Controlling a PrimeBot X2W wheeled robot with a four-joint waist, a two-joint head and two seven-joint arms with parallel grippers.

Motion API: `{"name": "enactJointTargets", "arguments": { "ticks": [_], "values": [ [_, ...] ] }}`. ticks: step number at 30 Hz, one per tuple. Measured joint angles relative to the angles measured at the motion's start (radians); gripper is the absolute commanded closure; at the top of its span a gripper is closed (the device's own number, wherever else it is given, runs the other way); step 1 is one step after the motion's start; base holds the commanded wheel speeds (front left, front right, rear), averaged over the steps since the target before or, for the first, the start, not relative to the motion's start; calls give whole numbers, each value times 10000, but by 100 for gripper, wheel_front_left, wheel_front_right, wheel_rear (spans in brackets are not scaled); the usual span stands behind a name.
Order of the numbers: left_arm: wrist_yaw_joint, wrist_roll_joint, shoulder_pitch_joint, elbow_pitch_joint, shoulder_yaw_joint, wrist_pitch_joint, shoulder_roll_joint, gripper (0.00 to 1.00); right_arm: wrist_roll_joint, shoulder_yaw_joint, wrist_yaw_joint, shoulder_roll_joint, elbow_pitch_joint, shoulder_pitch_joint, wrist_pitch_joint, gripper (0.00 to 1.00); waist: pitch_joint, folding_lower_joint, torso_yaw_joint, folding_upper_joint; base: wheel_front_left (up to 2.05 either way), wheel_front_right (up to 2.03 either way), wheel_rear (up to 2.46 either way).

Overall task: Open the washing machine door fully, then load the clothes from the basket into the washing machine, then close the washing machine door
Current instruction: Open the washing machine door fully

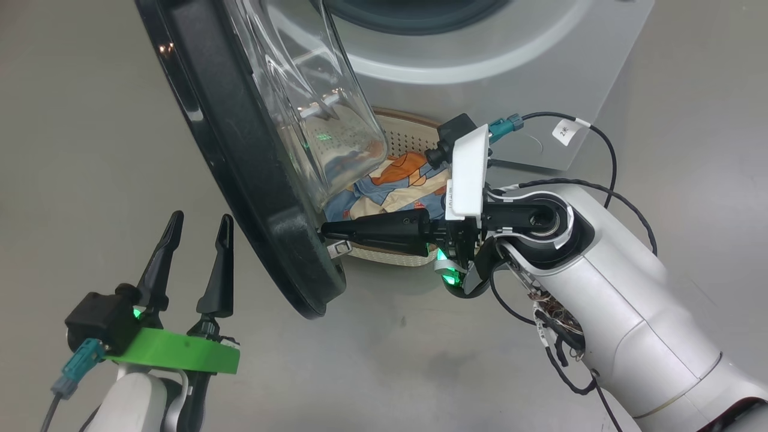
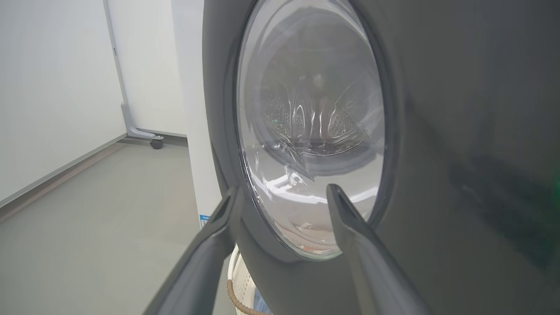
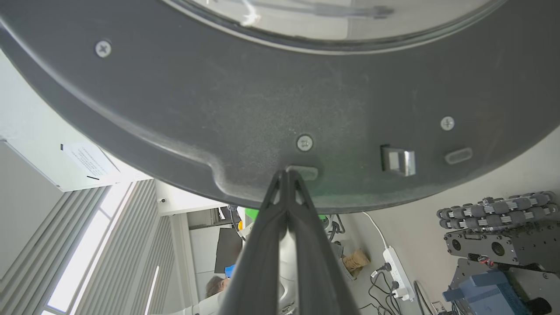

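Our right gripper (image 1: 327,229), fingers together, touches the near inner edge of the door (image 1: 231,141); our left gripper (image 1: 202,217), spread, hovers over open floor (image 1: 90,180).

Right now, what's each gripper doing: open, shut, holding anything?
Left gripper: open, holding nothing, on the washing machine door's outer side.
Right gripper: shut, empty, tips against the door's inner rim.

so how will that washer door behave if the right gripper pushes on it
The washing machine door, standing ajar, looks rigid, so it should swing as one piece rather than flex. Its inner face looks matte where the shut right gripper meets it, yet those narrow tips might slide. The bulging glass bowl probably makes it heavy.
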Motion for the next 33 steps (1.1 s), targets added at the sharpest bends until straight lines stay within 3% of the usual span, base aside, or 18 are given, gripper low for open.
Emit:
{"name": "enactJointTargets", "arguments": {
  "ticks": [19, 33],
  "values": [
    [0, -2, 537, 194, 759, 0, 104, 0, 479, 255, 541, 25, 441, 200, -1246, 100, -461, 0, -555, 1, 0, 0, 0],
    [0, -2, 968, 297, 1356, 0, 276, 0, 780, 109, 1179, 48, 961, 1074, -1824, 100, -1037, 0, -1140, 0, 0, 0, 0]
  ]
}}
